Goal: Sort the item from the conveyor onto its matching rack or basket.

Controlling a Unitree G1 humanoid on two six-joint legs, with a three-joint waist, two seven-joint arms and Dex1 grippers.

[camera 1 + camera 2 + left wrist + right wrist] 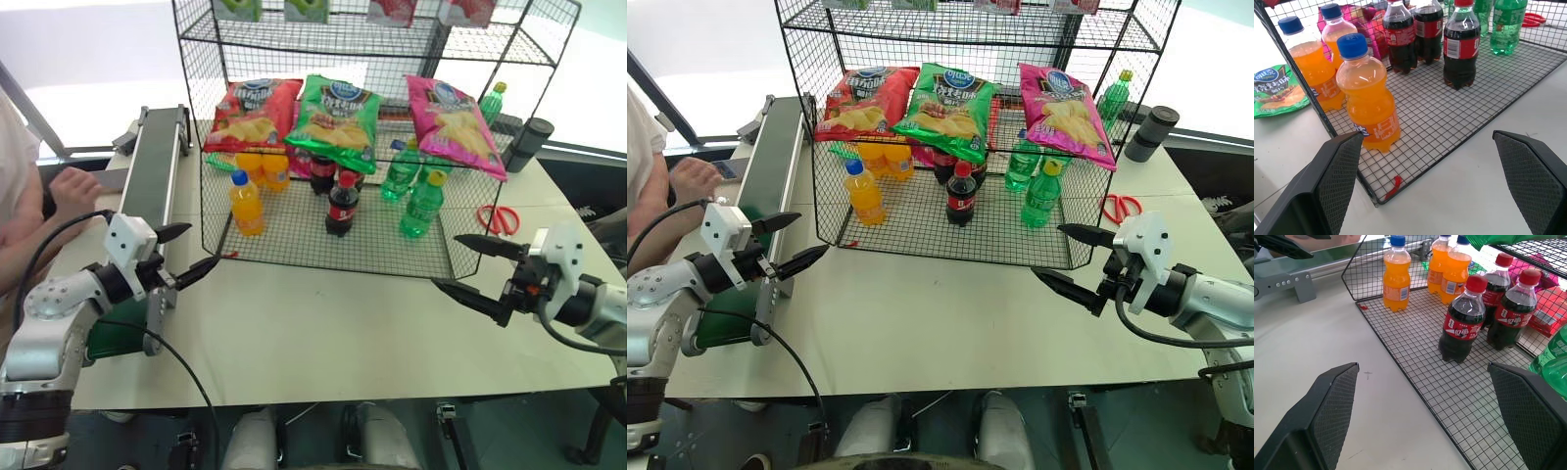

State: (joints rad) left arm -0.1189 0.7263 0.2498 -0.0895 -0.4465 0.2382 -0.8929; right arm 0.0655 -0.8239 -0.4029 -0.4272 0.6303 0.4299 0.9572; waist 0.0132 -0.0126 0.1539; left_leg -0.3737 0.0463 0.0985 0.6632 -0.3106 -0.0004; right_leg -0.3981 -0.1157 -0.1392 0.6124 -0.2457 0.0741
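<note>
Pink chip bag (457,125) partly hides behind rack (294,240) wire, seemingly resting there; both grippers' fingers spread, empty.

Red scissors (502,217) lie beside what looks like a dark cylinder (530,143).

Chip bag (456,125) on rack (392,230), conveyor (152,157) left
</note>
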